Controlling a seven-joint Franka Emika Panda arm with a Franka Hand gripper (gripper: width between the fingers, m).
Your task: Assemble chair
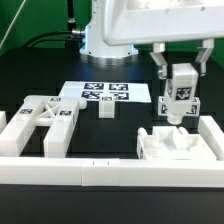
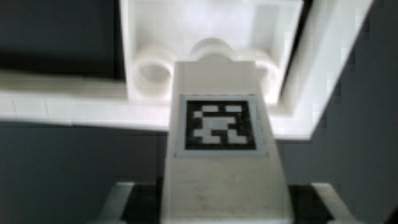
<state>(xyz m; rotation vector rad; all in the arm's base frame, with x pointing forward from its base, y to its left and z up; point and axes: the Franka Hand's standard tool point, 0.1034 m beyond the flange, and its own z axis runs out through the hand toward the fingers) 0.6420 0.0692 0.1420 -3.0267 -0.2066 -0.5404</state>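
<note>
My gripper hangs at the exterior view's right, shut on a white leg block that carries a black-and-white tag. The block is upright, just above the white slab part lying near the front rail. In the wrist view the tagged leg block runs out from between my fingers, and its far end is over a rounded peg on the slab part. Whether block and slab touch I cannot tell. The X-braced frame lies at the exterior view's left, and another small leg block stands mid-table.
The marker board lies flat behind the small block. White border rails run along the front and up the right side. The robot's base stands at the back on the black table.
</note>
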